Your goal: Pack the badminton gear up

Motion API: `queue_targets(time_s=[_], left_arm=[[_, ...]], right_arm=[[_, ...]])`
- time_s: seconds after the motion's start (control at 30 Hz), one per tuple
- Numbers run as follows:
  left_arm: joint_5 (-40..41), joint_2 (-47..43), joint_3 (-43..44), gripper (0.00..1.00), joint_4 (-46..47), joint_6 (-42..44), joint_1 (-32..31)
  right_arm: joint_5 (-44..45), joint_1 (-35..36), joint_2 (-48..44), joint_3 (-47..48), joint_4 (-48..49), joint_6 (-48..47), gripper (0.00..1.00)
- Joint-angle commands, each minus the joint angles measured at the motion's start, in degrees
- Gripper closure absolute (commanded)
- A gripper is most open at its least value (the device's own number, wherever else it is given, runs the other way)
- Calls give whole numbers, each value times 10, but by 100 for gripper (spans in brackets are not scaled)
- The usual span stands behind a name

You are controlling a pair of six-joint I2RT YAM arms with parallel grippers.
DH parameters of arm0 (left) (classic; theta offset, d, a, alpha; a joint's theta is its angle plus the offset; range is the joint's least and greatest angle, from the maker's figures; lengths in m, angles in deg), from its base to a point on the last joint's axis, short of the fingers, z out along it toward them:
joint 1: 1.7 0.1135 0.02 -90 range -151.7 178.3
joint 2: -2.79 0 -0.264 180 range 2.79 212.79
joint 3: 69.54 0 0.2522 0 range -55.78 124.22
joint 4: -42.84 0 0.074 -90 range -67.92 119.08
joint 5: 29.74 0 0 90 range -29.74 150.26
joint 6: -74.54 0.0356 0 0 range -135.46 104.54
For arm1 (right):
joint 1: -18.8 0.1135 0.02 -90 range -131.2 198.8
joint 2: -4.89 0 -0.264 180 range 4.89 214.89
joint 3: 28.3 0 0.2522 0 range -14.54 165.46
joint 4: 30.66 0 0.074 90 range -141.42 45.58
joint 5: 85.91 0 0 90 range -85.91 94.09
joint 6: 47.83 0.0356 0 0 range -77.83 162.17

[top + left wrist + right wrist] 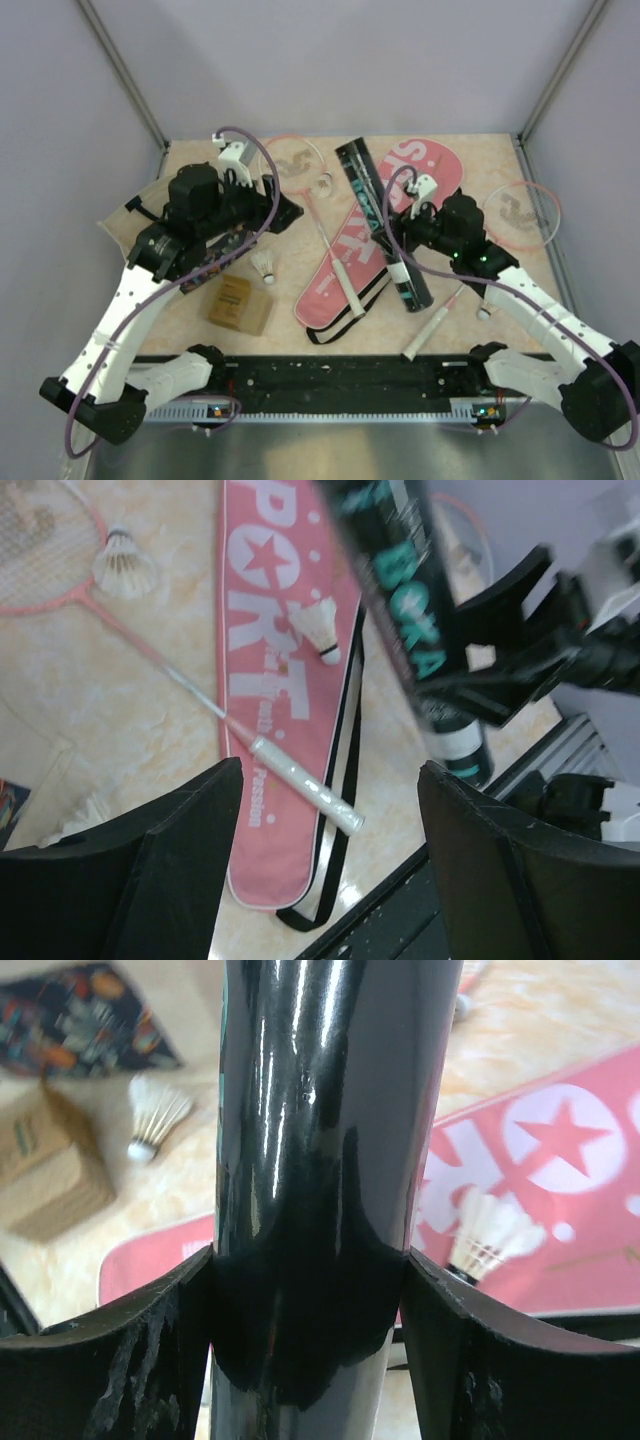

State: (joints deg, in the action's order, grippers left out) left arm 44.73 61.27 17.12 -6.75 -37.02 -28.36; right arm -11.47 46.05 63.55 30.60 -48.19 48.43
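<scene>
Beige marbled tabletop (185,165) between plain lilac-grey walls (320,60). At far left, corner of a beige tote bag (112,218) showing under the left arm. Next, left gripper (330,770) gaping wide with nothing between its fingers, poised left of the pink cover (265,870). Below it, small brown cardboard box (240,303), print too small to read, with a white feather shuttlecock (264,266) just beside. Then a pink-rimmed racket (297,160), second shuttlecock (323,183) at its throat, white shaft and handle lying slantwise across the cover. On the cover, "SPORT" in big white capitals, a star filling the O, and smaller "with Passion" alongside. Black strap (338,850) trailing along one edge, third shuttlecock (485,1230) lying on the pink beside the lettering. Slanting over the cover, black tube (365,190), teal lettering apparently "BOKA", clamped partway along between both fingers of the right gripper (310,1260) and well to the right of the left gripper. At far right, other racket (520,213) flat on the table, apart from both grippers.
</scene>
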Motion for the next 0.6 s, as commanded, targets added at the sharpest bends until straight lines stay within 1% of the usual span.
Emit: queue_targets(time_s=[0.0,0.07,0.13,0.23,0.4,0.57], left_arm=[[-23,20,91,25,16,-4,2],[-11,38,119,28,-1,12,5],[-20,58,157,33,-23,20,8],[-44,76,189,43,-42,11,8],[-92,78,181,48,-42,-11,8],[-91,69,157,52,-39,-16,8]], right_arm=[[-135,33,21,40,25,-145,54],[-180,44,28,46,12,-173,55],[-229,53,28,48,2,-196,56],[-257,60,22,43,2,-214,59],[-265,76,11,28,9,-226,61],[-265,83,-8,2,49,-218,62]])
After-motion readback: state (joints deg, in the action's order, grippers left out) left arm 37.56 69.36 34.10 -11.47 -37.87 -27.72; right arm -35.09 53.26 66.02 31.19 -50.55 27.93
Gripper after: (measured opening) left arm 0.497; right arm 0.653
